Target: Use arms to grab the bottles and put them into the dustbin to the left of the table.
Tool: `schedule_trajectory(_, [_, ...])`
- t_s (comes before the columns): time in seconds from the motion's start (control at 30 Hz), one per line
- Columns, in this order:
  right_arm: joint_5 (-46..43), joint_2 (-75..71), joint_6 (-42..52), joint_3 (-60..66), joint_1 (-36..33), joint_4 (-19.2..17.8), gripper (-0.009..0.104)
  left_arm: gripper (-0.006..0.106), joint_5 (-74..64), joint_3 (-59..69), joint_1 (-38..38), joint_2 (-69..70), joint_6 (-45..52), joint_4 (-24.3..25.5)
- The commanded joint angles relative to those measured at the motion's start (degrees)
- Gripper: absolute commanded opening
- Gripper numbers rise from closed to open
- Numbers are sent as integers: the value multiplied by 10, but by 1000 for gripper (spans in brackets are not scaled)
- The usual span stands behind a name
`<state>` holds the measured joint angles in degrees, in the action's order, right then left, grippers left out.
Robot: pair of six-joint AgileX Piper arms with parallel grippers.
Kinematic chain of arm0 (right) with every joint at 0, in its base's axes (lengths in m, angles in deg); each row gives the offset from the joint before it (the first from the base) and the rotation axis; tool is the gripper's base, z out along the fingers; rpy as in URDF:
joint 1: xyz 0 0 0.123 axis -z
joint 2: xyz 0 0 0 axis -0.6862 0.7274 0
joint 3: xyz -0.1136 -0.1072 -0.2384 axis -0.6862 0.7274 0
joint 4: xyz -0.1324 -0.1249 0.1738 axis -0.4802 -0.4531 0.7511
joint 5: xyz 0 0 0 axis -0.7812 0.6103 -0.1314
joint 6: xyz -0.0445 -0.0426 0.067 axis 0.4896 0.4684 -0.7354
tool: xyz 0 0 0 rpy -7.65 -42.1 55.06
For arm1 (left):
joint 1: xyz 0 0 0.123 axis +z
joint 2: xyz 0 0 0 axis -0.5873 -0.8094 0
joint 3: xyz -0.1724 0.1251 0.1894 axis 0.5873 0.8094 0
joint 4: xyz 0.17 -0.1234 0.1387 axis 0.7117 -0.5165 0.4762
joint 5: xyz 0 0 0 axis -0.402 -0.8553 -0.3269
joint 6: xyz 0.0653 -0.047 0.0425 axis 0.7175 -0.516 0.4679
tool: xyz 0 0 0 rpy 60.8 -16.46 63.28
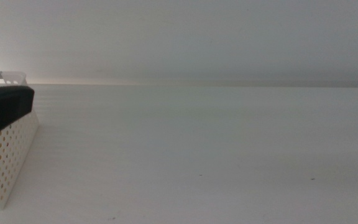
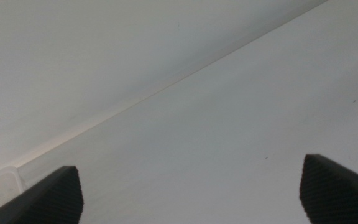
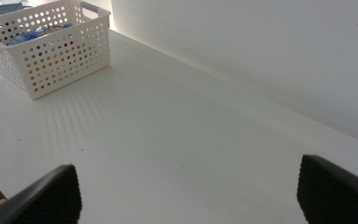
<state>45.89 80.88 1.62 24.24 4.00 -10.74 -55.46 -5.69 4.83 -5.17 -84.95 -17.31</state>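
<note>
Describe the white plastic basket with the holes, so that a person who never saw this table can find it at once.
Start from the large plain white tabletop and follow it to the far corner near the pale wall, as the right wrist view shows. There stands the white rectangular plastic basket. Rows of small round holes fill its walls, and blue and red items show through them.

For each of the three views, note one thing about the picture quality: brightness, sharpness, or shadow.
Middle view: dim, grey and soft, with a warm glow along the table's far edge and the dustbin blurred. Left wrist view: equally dull, the left gripper open with its dark tips out of focus. Right wrist view: brightest and sharpest; the basket's holes are crisp and it casts a faint shadow; the right gripper is open.
</note>
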Motion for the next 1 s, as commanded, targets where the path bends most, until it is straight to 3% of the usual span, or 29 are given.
schedule_trajectory(0.0, [-8,-2,0,1,0,-3,93,94,9,6,-3,3,-5,0])
schedule_trajectory(0.2, [-19,-9,0,5,0,-13,93,94,60,41,15,21,-5,0])
schedule_trajectory(0.37, [-151,-37,0,52,0,-66,93,94,149,144,82,73,-4,0])
schedule_trajectory(0.53, [-197,-60,0,125,36,-62,93,94,205,258,154,150,-4,-4])
schedule_trajectory(0.63, [-197,-75,0,171,86,-55,93,94,242,315,197,195,-6,-4])
schedule_trajectory(0.77, [-201,-109,0,218,185,-10,93,94,300,385,249,253,-6,-4])
schedule_trajectory(0.97, [-201,-187,0,282,329,-7,93,94,377,490,313,329,-6,-21])
